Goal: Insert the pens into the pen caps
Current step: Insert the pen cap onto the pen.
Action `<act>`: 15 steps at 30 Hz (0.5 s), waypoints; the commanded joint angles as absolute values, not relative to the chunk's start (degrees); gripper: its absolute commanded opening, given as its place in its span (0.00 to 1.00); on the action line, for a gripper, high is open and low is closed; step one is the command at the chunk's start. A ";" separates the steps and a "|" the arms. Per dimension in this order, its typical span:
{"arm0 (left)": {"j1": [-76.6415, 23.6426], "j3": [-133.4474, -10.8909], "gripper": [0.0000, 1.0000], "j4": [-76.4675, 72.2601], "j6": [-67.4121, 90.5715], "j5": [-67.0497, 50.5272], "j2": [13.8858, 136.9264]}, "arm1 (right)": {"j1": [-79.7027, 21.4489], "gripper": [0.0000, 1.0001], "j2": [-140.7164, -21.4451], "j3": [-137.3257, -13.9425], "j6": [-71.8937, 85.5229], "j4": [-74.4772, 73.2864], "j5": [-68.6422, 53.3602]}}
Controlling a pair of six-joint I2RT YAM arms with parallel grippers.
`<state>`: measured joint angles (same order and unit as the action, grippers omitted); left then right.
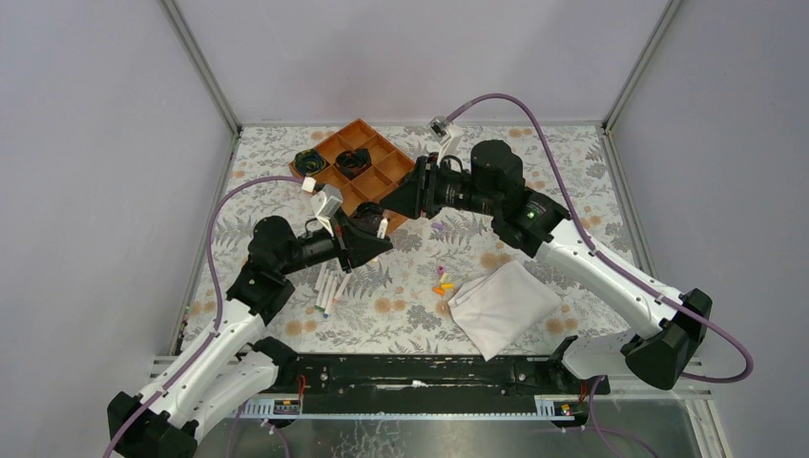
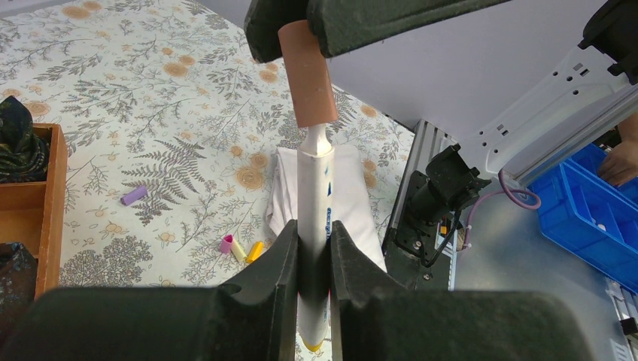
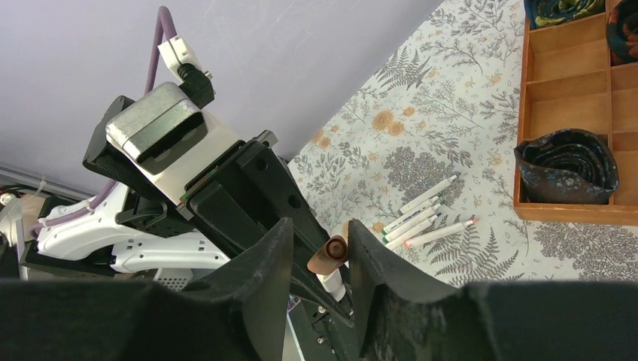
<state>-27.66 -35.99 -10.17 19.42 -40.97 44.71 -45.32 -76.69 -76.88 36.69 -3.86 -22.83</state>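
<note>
clamping the white pen [image 2: 314, 180] is the left tool [image 2: 313, 235]; the right tool [image 3: 320, 229] straddles its brown cap [image 2: 307, 75], grip indeterminate.

The top view looks down from high behind. Both wrist views face each other closely, sharing the brown cap [image 2: 307, 71] mid-frame.

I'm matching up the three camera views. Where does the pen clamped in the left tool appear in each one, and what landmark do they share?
Top external: the pen is a short white stick left of centre, by the wooden tray.
Left wrist: centre, upright, clamped by the left tool.
Right wrist: bottom centre, only its end showing under a brown cap.
Shared landmark: the wooden tray, left edge and top right.
</note>
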 commanded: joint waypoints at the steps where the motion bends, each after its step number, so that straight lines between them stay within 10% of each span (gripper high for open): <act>1: -27.84 -37.05 0.00 -11.78 19.25 -41.80 44.57 | -45.09 0.38 -76.38 -78.58 36.94 -0.57 -25.18; 15: -27.77 -36.87 0.00 -12.04 19.47 -41.84 44.50 | -45.08 0.35 -77.12 -77.79 36.56 -0.53 -26.02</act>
